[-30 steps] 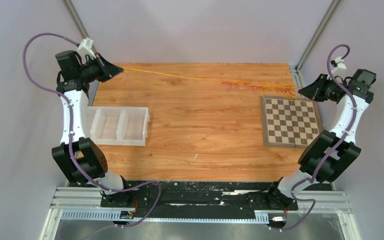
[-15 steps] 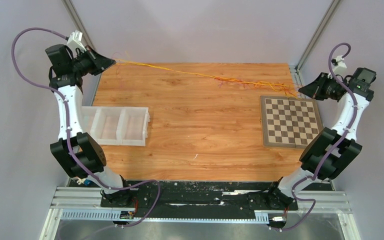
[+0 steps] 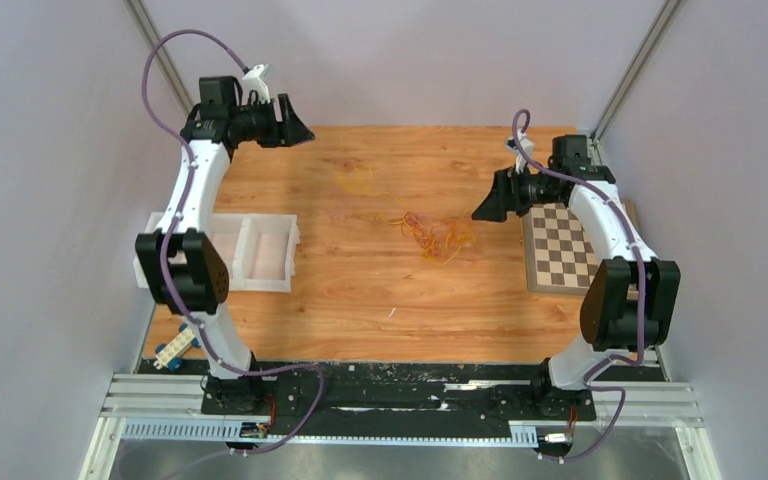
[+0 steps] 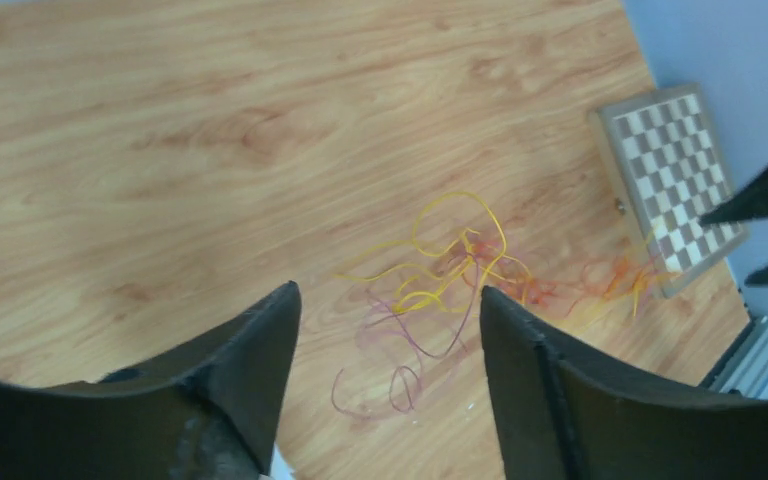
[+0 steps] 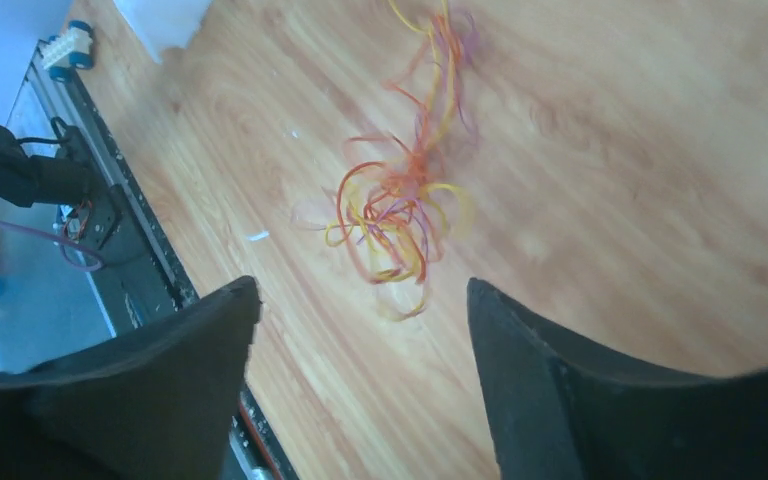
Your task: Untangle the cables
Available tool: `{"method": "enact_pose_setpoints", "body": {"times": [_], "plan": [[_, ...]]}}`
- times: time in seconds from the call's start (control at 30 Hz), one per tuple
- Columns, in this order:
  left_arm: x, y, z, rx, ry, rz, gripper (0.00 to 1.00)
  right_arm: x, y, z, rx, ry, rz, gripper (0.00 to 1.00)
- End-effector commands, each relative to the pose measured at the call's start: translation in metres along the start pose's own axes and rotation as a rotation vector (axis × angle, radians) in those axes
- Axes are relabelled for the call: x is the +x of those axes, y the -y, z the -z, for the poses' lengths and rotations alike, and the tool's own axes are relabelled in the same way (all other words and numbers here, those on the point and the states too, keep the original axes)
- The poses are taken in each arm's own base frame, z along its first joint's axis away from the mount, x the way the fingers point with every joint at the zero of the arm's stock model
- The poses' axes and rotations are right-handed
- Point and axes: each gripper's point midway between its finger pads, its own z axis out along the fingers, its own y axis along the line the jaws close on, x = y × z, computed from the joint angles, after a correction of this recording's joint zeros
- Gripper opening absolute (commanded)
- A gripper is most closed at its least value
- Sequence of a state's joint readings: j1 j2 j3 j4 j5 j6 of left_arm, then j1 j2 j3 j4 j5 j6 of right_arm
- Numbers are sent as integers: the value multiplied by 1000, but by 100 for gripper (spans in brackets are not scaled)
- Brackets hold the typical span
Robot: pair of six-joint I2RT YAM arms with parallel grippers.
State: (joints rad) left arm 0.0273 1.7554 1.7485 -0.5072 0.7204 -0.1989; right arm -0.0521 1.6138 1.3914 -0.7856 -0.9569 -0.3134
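The cables (image 3: 434, 232) lie as a loose curly clump of red, orange and yellow strings on the wooden table, right of centre. A fainter yellow loop (image 3: 355, 183) lies apart to the left. In the left wrist view the clump (image 4: 452, 262) has a pink string (image 4: 408, 352) trailing off it. The right wrist view shows the same cables (image 5: 396, 214) on the wood. My left gripper (image 3: 298, 131) (image 4: 388, 290) hangs open above the table's back left with nothing in it. My right gripper (image 3: 482, 210) (image 5: 363, 283) is open and empty, just right of the clump.
A clear plastic bin (image 3: 250, 250) with compartments stands at the table's left edge. A checkerboard (image 3: 560, 252) (image 4: 672, 180) lies at the right, partly under my right arm. A blue and white block toy (image 3: 174, 351) sits on the table at the near left.
Both grippers have opened and let go of the cables, which were stretched across the back of the table. The cables dropped into a clump, and both arms swung inward.
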Motion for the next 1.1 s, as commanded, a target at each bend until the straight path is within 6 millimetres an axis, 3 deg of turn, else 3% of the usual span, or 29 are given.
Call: {"method": "enact_pose_setpoints", "body": {"times": [0.0,0.07,0.1,0.13,0.17,0.2,0.23,0.27,0.3,0.33,0.37,0.4,0.43,0.47,0.6,0.7,0.77,0.83,0.9,0.93,1.07], "plan": [[24,-47,-13,-90,-169,10,84,34,28,-1,79,-100,11,85],[50,-36,-19,-8,-228,33,90,33,28,0,85,-104,32,99],[49,-21,-21,29,-211,-11,93,30,30,-1,89,-99,33,100],[68,-4,-22,70,-240,-12,94,27,32,-5,89,-99,25,100],[71,5,-28,98,-226,-41,94,24,35,-10,87,-104,10,99],[95,22,-32,136,-264,-32,94,24,38,-17,85,-114,-6,96],[99,34,-37,182,-248,-27,92,26,42,-25,80,-129,-29,92],[128,48,-40,212,-299,52,90,30,44,-35,66,-150,-52,89],[129,60,-46,269,-269,50,86,36,42,-46,44,-173,-66,85],[159,74,-49,298,-325,135,84,44,38,-58,19,-204,-74,83],[163,84,-54,343,-307,129,81,52,35,-68,-3,-230,-80,81],[190,96,-58,366,-360,180,79,60,33,-77,-23,-251,-88,80],[194,102,-63,386,-350,166,77,66,31,-85,-46,-264,-98,79],[214,114,-69,401,-398,185,76,70,29,-92,-69,-271,-109,78],[258,125,-96,380,-495,252,74,88,20,-117,-140,-311,-152,78],[277,123,-117,369,-522,310,72,111,13,-134,-150,-375,-151,76],[293,121,-129,364,-547,346,70,128,11,-141,-147,-418,-150,65],[298,124,-135,367,-554,358,69,139,8,-145,-161,-440,-166,39],[303,128,-138,373,-560,363,70,135,0,-146,-208,-420,-194,9],[304,130,-139,381,-555,358,74,128,-7,-146,-238,-398,-203,1],[311,141,-139,419,-560,377,84,89,-36,-141,-345,-264,-205,0]]}}
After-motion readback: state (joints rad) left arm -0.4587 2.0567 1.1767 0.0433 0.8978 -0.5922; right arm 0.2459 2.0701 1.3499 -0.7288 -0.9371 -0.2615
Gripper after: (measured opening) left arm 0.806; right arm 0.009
